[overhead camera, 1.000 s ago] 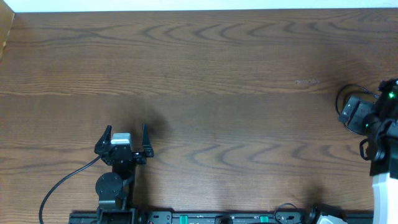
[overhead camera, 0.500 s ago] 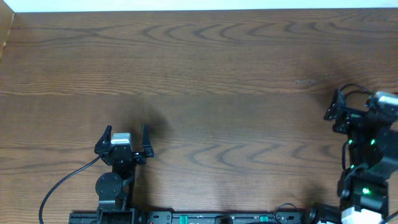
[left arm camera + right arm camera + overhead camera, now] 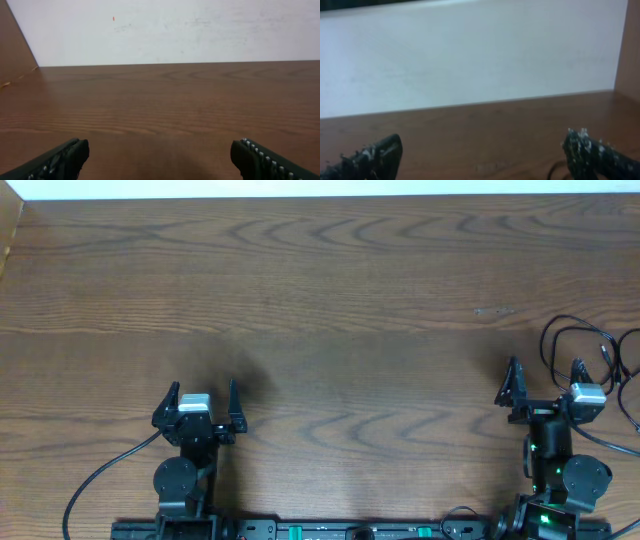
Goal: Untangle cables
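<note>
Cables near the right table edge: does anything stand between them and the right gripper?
Nothing visible does. In the overhead view the thin black cables lie just ahead of the open right gripper and to its right. Only bare table shows between them. One loop passes close to the gripper's right finger.

Even, soft light; overhead and left views sharp, right-wrist view blurred.

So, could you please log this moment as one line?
left pincer: open, empty | right pincer: open, empty | cables: black, loose on table beside right pincer, not grasped
</note>
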